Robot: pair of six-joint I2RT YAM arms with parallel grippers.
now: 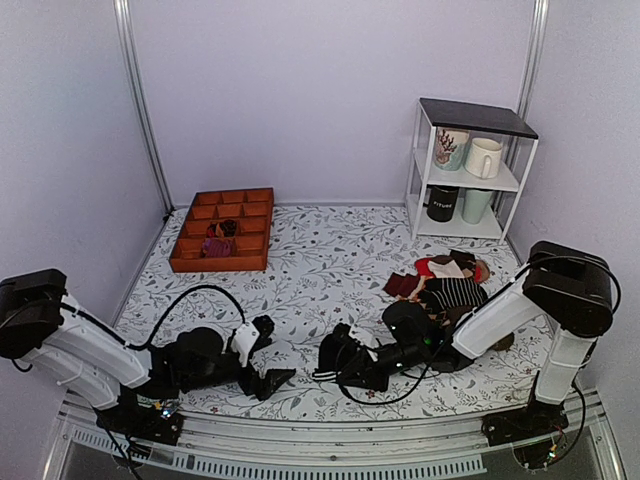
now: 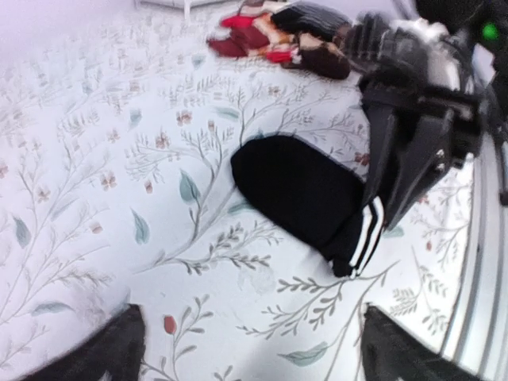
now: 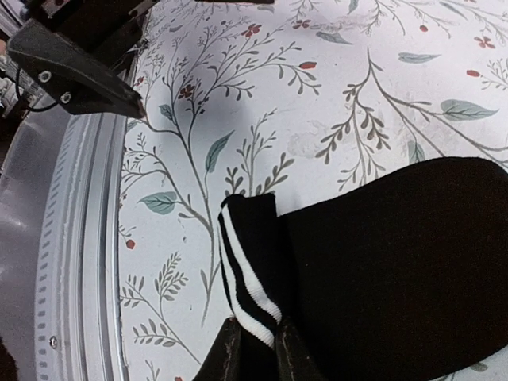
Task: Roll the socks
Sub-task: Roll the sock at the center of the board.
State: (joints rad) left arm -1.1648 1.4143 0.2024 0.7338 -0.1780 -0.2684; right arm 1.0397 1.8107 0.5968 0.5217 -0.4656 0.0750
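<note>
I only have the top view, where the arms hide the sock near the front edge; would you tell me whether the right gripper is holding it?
Observer: Yes. The right gripper is shut on the white-striped cuff of the black sock.
Operator: Thank you. Is the left gripper on it too?
Observer: No. In its wrist view, the left gripper is open, with bare table between its fingers and the sock.
Operator: Is the sock rolled yet?
Observer: Not that I can see. It lies mostly flat on the table, and only the cuff end is pinched.
</note>
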